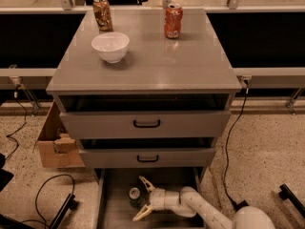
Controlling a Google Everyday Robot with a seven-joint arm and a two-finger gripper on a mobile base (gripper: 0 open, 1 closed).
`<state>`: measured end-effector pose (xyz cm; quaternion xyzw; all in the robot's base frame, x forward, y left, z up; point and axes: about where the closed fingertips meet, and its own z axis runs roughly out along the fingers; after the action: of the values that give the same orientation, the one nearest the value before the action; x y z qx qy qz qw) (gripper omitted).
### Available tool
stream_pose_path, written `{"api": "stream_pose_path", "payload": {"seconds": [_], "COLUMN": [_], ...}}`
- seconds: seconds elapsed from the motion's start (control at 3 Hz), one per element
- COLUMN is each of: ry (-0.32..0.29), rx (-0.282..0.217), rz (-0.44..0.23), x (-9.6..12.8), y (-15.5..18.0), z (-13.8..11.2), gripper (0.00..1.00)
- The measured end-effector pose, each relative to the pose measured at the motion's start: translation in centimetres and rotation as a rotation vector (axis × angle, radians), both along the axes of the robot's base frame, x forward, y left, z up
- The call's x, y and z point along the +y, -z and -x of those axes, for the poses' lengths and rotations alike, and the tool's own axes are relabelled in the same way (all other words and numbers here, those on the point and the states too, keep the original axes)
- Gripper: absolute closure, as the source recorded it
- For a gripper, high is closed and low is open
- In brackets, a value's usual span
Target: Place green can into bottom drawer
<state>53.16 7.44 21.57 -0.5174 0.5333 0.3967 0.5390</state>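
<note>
Your claw [139, 199] sits low at the bottom centre of the view, pointing left, its two fingers [145, 183] spread wide apart. Your white arm [202, 210] enters from the lower right, bent at the elbow.

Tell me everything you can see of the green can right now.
The green can stands upright on the floor of the pulled-out bottom drawer, toward its left half. Its round silver top faces up; the body below looks dark green and is mostly in shadow. It sits between the spread fingers of the gripper, which reaches in from the right. The fingers look clear of the can, but contact cannot be ruled out.
</note>
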Motion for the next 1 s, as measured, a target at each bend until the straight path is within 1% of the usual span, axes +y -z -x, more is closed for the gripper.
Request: {"api": "stream_pose_path", "payload": {"seconds": [0.33, 0.67, 1.0], "ry": [0.042, 0.153, 0.302], "rx": [0.040, 0.088, 0.139], "rz": [0.099, 0.230, 0.381], "x": [-3.1, -8.7, -16.1], "y": [-0.5, -1.7, -4.5], "z": [2.7, 3.4, 4.1], "gripper": [0.00, 0.00, 0.00]}}
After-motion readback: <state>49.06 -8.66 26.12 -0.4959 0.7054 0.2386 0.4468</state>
